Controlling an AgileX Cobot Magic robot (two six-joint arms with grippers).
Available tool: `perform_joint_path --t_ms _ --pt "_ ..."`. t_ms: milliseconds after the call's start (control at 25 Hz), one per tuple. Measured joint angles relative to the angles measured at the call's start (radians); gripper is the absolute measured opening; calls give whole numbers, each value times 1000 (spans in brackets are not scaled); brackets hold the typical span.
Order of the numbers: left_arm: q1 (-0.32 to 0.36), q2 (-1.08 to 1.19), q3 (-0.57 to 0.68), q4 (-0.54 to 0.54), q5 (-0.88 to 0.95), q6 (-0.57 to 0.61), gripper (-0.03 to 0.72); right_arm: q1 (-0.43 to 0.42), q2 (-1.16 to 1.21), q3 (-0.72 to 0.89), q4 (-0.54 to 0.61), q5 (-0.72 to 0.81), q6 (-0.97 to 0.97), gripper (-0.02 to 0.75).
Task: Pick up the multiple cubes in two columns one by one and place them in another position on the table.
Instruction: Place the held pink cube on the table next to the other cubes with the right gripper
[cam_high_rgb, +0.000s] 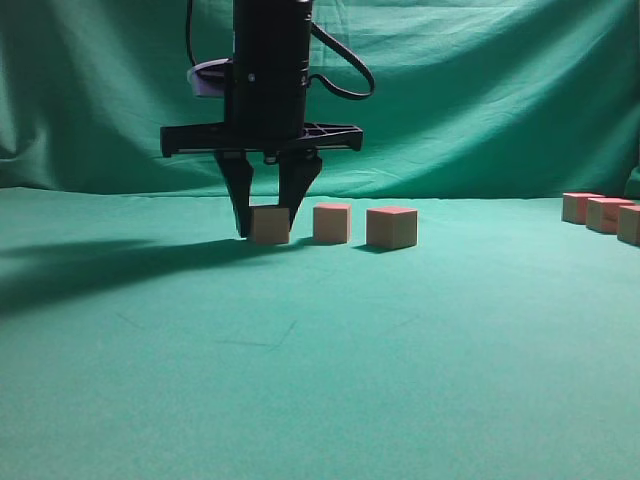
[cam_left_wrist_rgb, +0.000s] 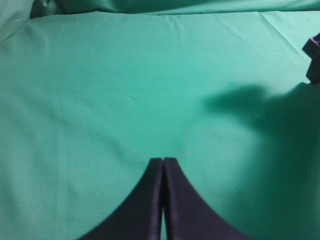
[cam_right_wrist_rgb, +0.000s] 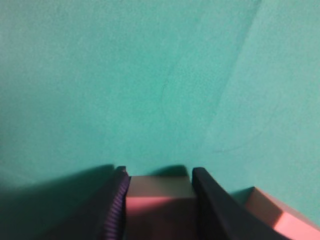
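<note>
Exterior view: the right tool (cam_high_rgb: 269, 222) stands vertically over the green bench (cam_high_rgb: 300, 380), its two black fingers (cam_high_rgb: 238, 200) flanking the leftmost cube (cam_high_rgb: 270, 225) of a row of three. The right wrist view confirms the relation: the cube (cam_right_wrist_rgb: 159, 202) sits squarely between the fingers, each inner face against a side of it, so the tool is clamped on this cube. The cube's base appears level with the cloth, so whether it has been set down or is about to be lifted cannot be told. A second cube (cam_high_rgb: 332, 222) stands just beside it and a third cube (cam_high_rgb: 391, 227) a little further right; three more cubes (cam_high_rgb: 603, 214) form a separate group well apart at the far right edge (this cluster is partly cut off by the frame).

The left tool (cam_left_wrist_rgb: 163, 167), seen in the left wrist view, has its fingers pressed together with nothing between them, and hovers over bare cloth, idle.

Step in hand, as a judgement: one pick-or-place cycle at the row of three. If placing, the next move calls for parting the fingers and rising straight up without nudging the neighbouring cube; if picking, a clean vertical lift before any sideways travel.
</note>
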Motion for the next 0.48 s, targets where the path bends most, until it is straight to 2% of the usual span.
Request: perform_joint_path --t_ms 40,80,120,160,360,480 --pt "0 0 0 0 0 0 0 0 0 0 0 0 0 275" --pt "0 0 0 0 0 0 0 0 0 0 0 0 0 332" --pt "0 0 0 0 0 0 0 0 0 0 0 0 0 335" --pt "0 0 0 0 0 0 0 0 0 0 0 0 0 388" --pt "0 0 0 0 0 0 0 0 0 0 0 -4 0 524" --pt "0 0 0 0 0 0 0 0 0 0 0 -18 -14 512"
